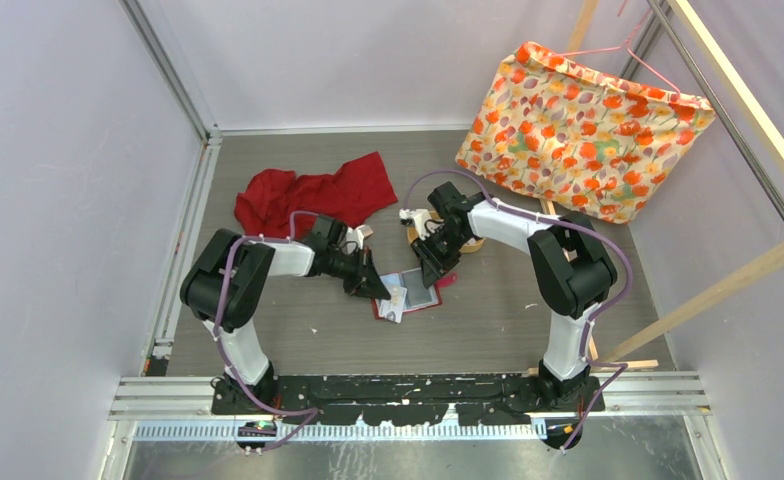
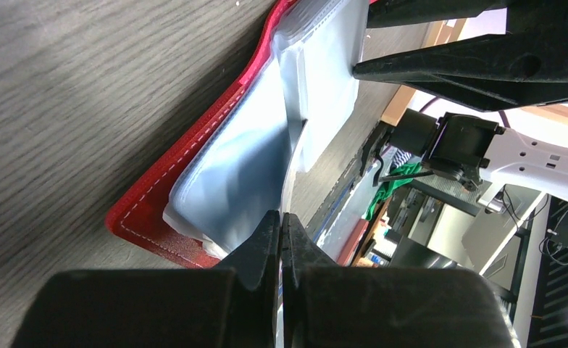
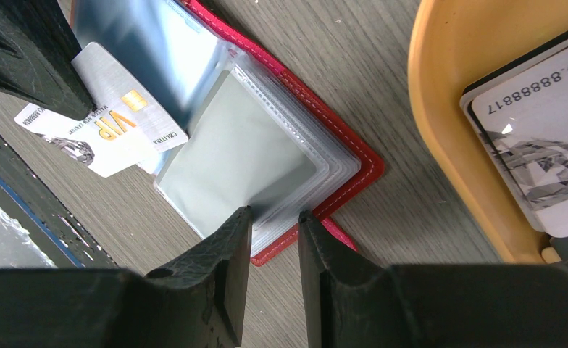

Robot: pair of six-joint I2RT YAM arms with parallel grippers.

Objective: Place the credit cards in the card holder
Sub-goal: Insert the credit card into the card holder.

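Note:
The red card holder (image 1: 420, 295) lies open on the table with its clear sleeves (image 3: 245, 138) fanned up. My left gripper (image 1: 376, 287) is shut on a silver credit card marked VIP (image 3: 114, 127), whose far end sits at a sleeve's mouth. In the left wrist view the shut gripper (image 2: 281, 217) has the card edge-on between its fingers, beside the holder's red cover (image 2: 158, 203). My right gripper (image 3: 275, 214) is open, its fingertips at the near corner of the sleeve stack. More credit cards (image 3: 535, 123) lie in the tan tray (image 3: 440, 109).
The tan tray (image 1: 471, 243) sits just behind the holder, under the right arm. A crumpled red cloth (image 1: 313, 195) lies at the back left. A floral cloth hangs from a pink hanger on a wooden frame at the back right.

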